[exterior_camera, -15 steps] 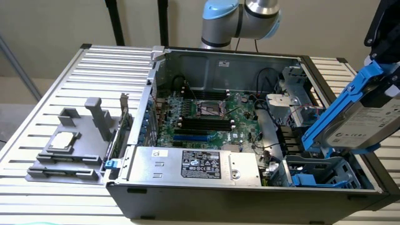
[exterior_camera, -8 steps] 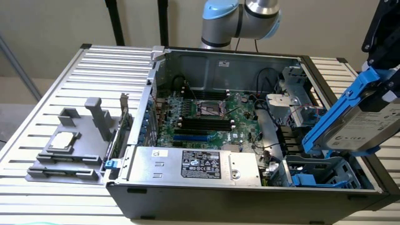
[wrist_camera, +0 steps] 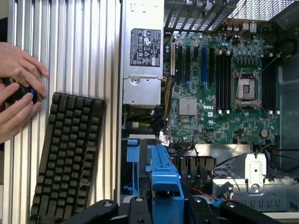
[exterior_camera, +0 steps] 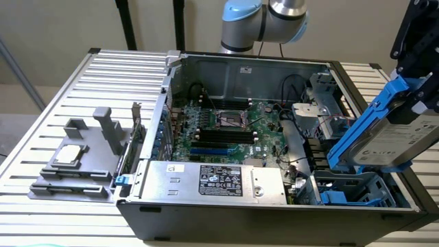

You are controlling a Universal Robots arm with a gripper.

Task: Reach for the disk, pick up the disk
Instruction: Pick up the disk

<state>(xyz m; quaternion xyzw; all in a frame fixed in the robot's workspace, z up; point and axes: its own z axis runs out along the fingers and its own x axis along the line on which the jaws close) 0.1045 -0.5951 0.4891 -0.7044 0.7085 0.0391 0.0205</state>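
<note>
— Blue rails frame the disk (exterior_camera: 398, 141), and it hangs tilted in the air at the exterior view's right, above the open computer case (exterior_camera: 226, 211). Is it held?

— Yes. The gripper (exterior_camera: 420, 77) has it: black fingers (exterior_camera: 418, 105) pinch the upper end of the disk, the white label facing the camera. Its lower end sits just above the blue drive cage (exterior_camera: 353, 190) in the near corner of the case.

— And from the wrist?

— The gripper (wrist_camera: 167, 205) clamps the blue rail (wrist_camera: 163, 179) between its black links. Beyond it lie the green motherboard (wrist_camera: 219, 88) and the silver power supply (wrist_camera: 144, 51).

— Anything outside the case?

— A black keyboard (wrist_camera: 65, 154) lies on the slatted metal table (wrist_camera: 84, 46), and a person's hands (wrist_camera: 18, 93) rest beside it on a small dark object. In the exterior view a grey fixture (exterior_camera: 79, 164) carries a small square silver chip (exterior_camera: 69, 153).
</note>
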